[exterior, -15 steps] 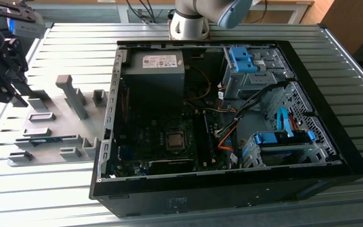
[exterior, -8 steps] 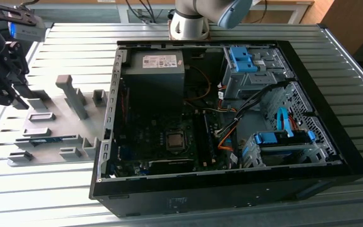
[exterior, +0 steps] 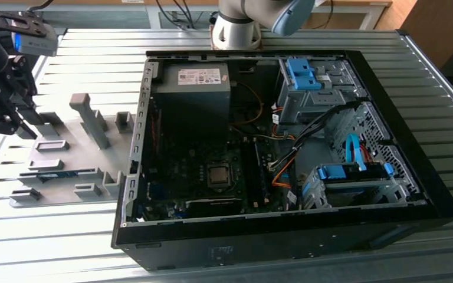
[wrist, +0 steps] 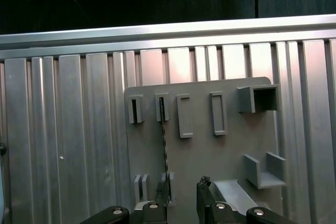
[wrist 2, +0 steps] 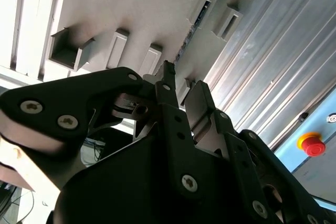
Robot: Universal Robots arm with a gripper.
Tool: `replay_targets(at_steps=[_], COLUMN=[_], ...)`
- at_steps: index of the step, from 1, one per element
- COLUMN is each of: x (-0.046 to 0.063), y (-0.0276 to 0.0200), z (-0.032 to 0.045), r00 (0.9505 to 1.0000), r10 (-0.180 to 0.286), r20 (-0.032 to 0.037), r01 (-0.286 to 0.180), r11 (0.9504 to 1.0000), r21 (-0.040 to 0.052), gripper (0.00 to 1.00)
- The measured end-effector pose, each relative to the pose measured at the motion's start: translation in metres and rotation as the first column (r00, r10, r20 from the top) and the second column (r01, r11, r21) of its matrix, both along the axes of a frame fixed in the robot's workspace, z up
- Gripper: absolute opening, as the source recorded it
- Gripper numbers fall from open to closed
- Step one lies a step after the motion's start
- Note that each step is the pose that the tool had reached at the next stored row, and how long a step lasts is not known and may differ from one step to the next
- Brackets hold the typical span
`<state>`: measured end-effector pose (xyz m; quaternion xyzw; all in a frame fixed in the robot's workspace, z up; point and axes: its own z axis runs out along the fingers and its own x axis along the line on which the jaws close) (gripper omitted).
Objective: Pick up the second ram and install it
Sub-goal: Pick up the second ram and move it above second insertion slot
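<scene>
One stick to fetch: the second ram, a thin, long blue-green circuit-board stick, is in view on the holder and has not been lifted.
Where it lies: it stands on its long edge in a narrow slot of the flat grey plastic holder plate, on the exterior view's left, right beside the case.
Why it stands so: judging by the slot blocks at each end, the holder props it edge-up so that its two flat faces are free for a pinch from above.
Gripper: the black two-fingered gripper hangs above the holder plate, its wrist pointed down at the slots.
Jaws: released and empty, with a clear gap between them and nothing touching them.
Alignment: in the first wrist view the stick runs as a dark line toward the gap, nearer one finger than the other; the gap seems turned to take the stick's thickness.
Height: the jaws look to be above the stick, apart from it; how far cannot be told.
Destination: the open black computer case lies on its side on the ribbed silver metal table, side panel off, so the green motherboard faces up.
Progress: the pick-up is not made; nothing of the install shows.
</scene>
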<state>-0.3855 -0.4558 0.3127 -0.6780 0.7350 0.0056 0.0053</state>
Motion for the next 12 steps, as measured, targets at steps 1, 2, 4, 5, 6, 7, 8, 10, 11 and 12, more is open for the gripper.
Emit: replay_targets(at_steps=[1, 2, 4, 5, 6, 7, 8, 10, 11, 12], x=[0.0000, 0.0000, -0.0003, -0.0003, -0.0004, -0.0004, -0.0005, -0.0005, -0.0006, -0.0006], y=[0.0000, 0.0000, -0.0001, -0.0001, -0.0001, -0.0001, -0.0001, -0.0002, -0.0002, -0.0002], z=[-0.0005, -0.0010, -0.0018, -0.0023, -0.0027, -0.0031, -0.0032, -0.0037, -0.0044, -0.0049], r00=[1.0000, 1.0000, 1.0000, 1.0000, 1.0000, 1.0000, 1.0000, 1.0000, 1.0000, 1.0000], r10=[0.000, 0.000, 0.000, 0.000, 0.000, 0.000, 0.000, 0.000, 0.000, 0.000], r20=[0.0001, 0.0000, -0.0001, 0.0000, 0.0000, 0.0000, -0.0001, 0.0000, 0.0002, 0.0002], r01=[0.000, 0.000, 0.000, 0.000, 0.000, 0.000, 0.000, 0.000, 0.000, 0.000], r11=[1.0000, 1.0000, 1.0000, 1.0000, 1.0000, 1.0000, 1.0000, 1.0000, 1.0000, 1.0000], r21=[0.0001, 0.0000, -0.0001, 0.0000, 0.0000, 0.0000, -0.0001, 0.0000, 0.0002, 0.0001], gripper=[0.36, 0.36, 0.36, 0.36, 0.36, 0.36, 0.36, 0.36, 0.36, 0.36])
